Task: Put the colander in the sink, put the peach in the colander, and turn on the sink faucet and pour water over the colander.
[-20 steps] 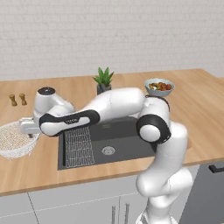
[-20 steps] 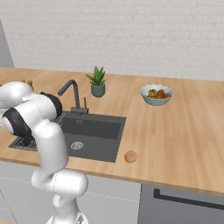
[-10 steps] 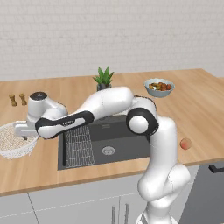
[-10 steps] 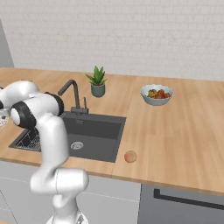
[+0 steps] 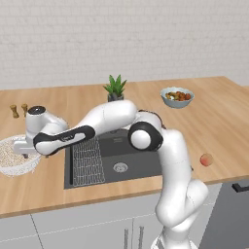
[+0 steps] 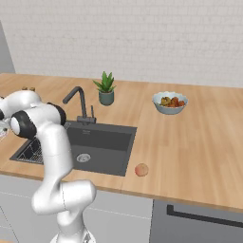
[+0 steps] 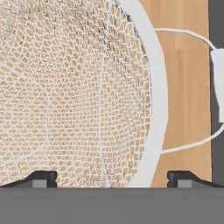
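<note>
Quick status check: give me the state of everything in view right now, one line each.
Hand: open, straddling the colander rim, nothing gripped.
Colander: empty, upright on the counter left of the sink.
Sink: dry, holding just its wire rack.
Faucet: off.
Peach: loose on the counter right of the sink.
Fruit bowl: full, upright.

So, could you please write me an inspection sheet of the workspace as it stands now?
Surface: wooden counter, dark sink recessed, wire rack inside at its left.
Job's things: colander on the counter left of the sink; peach on the counter right of it; faucet behind the basin, no water seen.
Clutter: fruit bowl, potted plant, two small shakers.
Grippers: gripper open, straddling the colander's rim.
Cables: nothing seen.
Surroundings: white brick wall, grey cabinets below.
</note>
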You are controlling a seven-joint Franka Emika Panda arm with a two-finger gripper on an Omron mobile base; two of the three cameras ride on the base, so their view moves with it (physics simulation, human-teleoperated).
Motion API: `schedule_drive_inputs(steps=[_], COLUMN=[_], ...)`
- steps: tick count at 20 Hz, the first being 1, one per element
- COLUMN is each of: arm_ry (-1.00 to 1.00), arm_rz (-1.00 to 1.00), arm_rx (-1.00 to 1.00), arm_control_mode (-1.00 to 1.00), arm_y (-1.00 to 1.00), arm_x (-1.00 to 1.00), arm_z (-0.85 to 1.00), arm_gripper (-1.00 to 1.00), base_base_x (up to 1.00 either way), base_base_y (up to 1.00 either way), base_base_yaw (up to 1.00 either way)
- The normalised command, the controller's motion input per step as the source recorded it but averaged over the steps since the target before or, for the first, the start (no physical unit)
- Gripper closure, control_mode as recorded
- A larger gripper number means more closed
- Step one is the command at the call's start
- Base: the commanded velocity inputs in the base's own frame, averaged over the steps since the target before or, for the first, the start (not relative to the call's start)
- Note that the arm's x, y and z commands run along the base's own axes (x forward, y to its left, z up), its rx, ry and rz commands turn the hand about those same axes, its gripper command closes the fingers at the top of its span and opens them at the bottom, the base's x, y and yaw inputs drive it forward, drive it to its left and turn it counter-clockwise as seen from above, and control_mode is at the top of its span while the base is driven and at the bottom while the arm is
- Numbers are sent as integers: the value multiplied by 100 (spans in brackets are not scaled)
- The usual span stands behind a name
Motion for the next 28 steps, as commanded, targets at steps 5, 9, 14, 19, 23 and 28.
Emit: schedule_drive_inputs(steps=[5, 9, 14, 19, 23, 28], arm_ry=[5, 3, 1, 0, 0, -8], arm_rz=[0, 0, 0, 0, 0, -1], arm_rx=[0, 0, 0, 0, 0, 8], arm_control_mode=[-100, -100, -100, -100, -100, -100], arm_y=[0, 0, 0, 0, 0, -17], arm_x=[1, 0, 0, 0, -1, -53], arm_z=[-22, -16, 0, 0, 0, 49], arm_gripper=[-100, -100, 100, 100, 100, 100], base_base_x=[0, 0, 0, 0, 0, 0], base_base_y=[0, 0, 0, 0, 0, 0], base_base_yaw=[0, 0, 0, 0, 0, 0])
